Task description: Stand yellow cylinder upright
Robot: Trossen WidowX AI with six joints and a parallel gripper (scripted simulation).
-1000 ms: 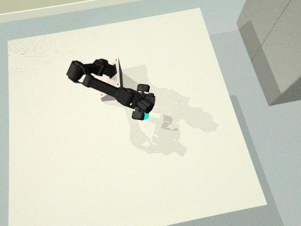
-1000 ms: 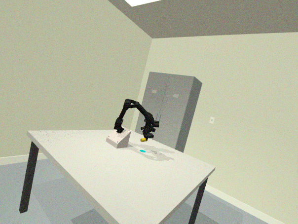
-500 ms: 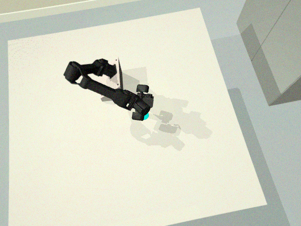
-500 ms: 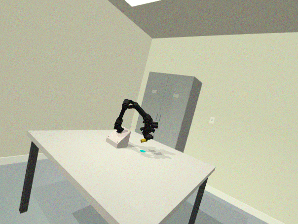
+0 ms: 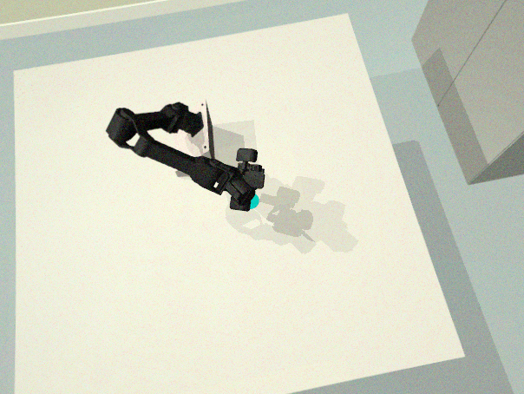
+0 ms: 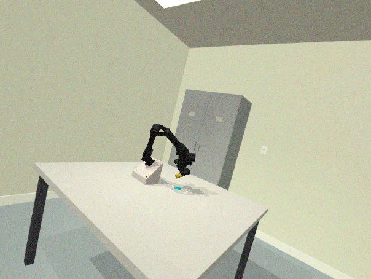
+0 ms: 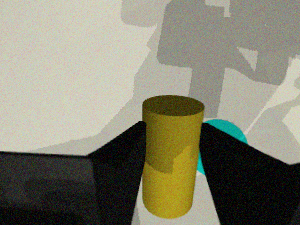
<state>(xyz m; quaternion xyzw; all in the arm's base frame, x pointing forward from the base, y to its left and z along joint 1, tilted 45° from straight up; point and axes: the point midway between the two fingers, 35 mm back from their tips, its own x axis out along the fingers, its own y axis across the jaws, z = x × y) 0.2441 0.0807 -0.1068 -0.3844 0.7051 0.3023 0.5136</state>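
My gripper is shut on the yellow tall cylinder and holds it in the air above the white table. In the exterior view the cylinder sticks out of the fingers at a slant, tilted and not upright. The cyan circle lies flat on the table below and just beyond the cylinder. In the wrist view it is half hidden behind the cylinder and the right finger. In the top view the gripper covers most of the circle and hides the cylinder.
The arm's pale wedge-shaped base block stands on the table just behind the circle. A grey cabinet stands beyond the table's far edge. The arm's shadows fall on the table past the circle.
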